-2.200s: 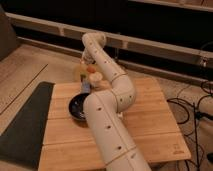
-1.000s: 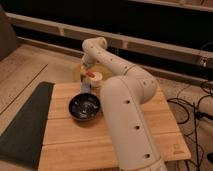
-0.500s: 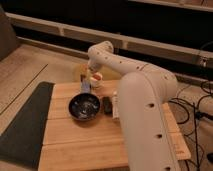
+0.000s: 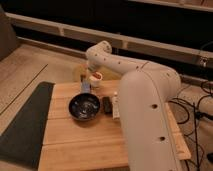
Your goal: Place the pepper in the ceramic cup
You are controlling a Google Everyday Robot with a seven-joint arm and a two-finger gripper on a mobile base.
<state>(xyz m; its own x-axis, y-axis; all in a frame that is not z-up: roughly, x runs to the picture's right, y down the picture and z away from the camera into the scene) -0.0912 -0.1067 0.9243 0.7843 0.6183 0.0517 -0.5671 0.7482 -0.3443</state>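
The ceramic cup [image 4: 98,79] is a small pale cup at the far edge of the wooden table [image 4: 75,135], just behind the dark bowl [image 4: 84,107]. A red-orange pepper [image 4: 94,75] shows at the cup's mouth. My white arm reaches in from the lower right, bends at the far side and comes down so that the gripper [image 4: 91,70] hangs right above the cup and pepper. The gripper is shut. Whether it still holds the pepper is hidden by the wrist.
A small bluish object [image 4: 86,86] lies between cup and bowl. A black block [image 4: 106,105] and a white bottle [image 4: 116,106] lie right of the bowl. A dark mat [image 4: 25,125] runs along the table's left side, and cables [image 4: 192,107] trail on the right.
The arm has swung to the right across the view, uncovering the bowl and the things beside it. The gripper stays over the cup at the table's far edge.
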